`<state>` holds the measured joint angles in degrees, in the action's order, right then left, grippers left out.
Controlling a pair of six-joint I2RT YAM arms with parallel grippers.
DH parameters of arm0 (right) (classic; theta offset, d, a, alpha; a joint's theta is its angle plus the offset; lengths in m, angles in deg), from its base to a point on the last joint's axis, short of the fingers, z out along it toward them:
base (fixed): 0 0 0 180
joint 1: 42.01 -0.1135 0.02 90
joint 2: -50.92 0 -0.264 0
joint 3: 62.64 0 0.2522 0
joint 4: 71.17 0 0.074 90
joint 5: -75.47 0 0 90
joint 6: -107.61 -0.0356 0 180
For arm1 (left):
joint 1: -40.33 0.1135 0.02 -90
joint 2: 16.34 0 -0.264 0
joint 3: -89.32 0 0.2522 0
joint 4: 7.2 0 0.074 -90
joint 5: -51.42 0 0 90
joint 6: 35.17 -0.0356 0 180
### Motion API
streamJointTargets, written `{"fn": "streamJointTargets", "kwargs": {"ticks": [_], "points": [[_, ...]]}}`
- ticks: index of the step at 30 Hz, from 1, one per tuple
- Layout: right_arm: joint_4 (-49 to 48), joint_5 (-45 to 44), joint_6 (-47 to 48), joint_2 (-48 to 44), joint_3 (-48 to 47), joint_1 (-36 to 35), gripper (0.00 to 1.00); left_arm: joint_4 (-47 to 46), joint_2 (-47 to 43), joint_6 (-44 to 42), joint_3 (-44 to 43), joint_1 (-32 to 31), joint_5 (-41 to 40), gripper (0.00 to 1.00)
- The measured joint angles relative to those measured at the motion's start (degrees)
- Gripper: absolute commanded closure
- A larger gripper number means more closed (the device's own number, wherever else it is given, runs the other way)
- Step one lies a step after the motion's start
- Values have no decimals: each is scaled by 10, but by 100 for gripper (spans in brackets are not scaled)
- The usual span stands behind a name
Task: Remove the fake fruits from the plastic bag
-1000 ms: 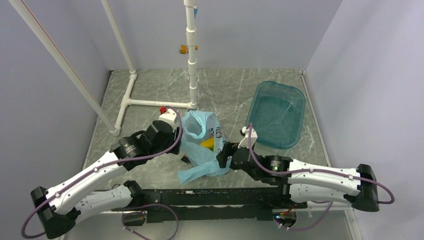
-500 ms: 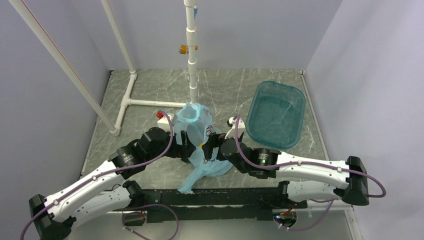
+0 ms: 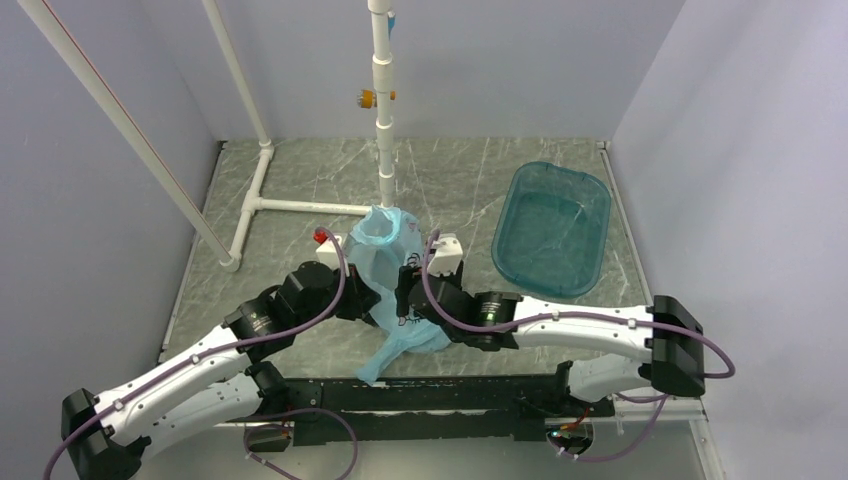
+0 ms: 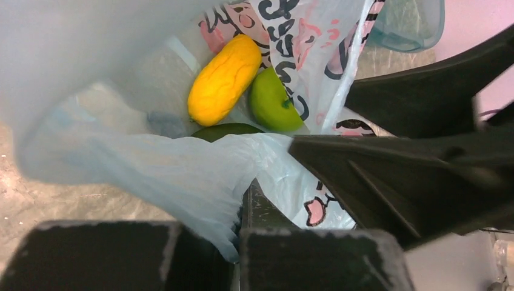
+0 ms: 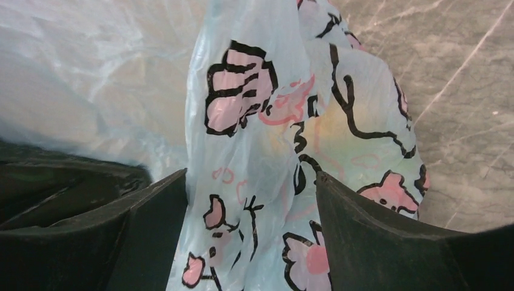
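The light blue plastic bag (image 3: 380,238) stands bunched upright at mid-table, between my two grippers. In the left wrist view its mouth gapes and the fake fruits lie inside: a yellow-orange elongated one (image 4: 224,79), a bright green apple (image 4: 273,108) and a dark green one (image 4: 227,130), half covered by film. My left gripper (image 4: 242,209) is shut on a fold of the bag's near wall. My right gripper (image 5: 251,212) stands open, its fingers (image 5: 145,224) on either side of a printed fold of the bag (image 5: 260,151). The fruits do not show in the top view.
A rigid teal tub (image 3: 560,172) sits at the back right of the marble table. A white pipe frame (image 3: 300,207) with an upright post (image 3: 385,130) stands just behind the bag. Grey walls close in both sides.
Both arms have closed in on the bag, the right one swinging left and forward. The left gripper opened wide, then shut on the bag's wall. The bag now stands taller and narrower.
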<state>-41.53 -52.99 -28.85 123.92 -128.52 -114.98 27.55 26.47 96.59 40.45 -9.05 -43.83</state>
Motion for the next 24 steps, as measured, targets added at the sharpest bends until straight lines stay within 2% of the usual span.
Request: {"fn": "streamJointTargets", "kwargs": {"ticks": [2,3,7,10,14,17,20,24], "points": [[0,-9,-4,21,1,0,63,-2,-1,0,2,0,4,100],[2,-17,-9,26,2,0,72,-2,-3,-1,2,0,5,100],[17,-62,-39,8,31,1,86,36,-26,7,0,0,-23,100],[29,-84,-50,-63,85,17,100,92,-56,25,-6,0,-67,100],[11,-64,-19,-177,158,111,100,166,-92,50,-21,0,-121,100],[-25,5,45,-242,196,217,100,205,-119,62,-29,0,-147,100],[-52,78,103,-242,188,282,100,229,-148,62,-33,0,-162,100],[-66,166,165,-177,121,317,100,250,-173,63,-41,0,-173,100]]}}
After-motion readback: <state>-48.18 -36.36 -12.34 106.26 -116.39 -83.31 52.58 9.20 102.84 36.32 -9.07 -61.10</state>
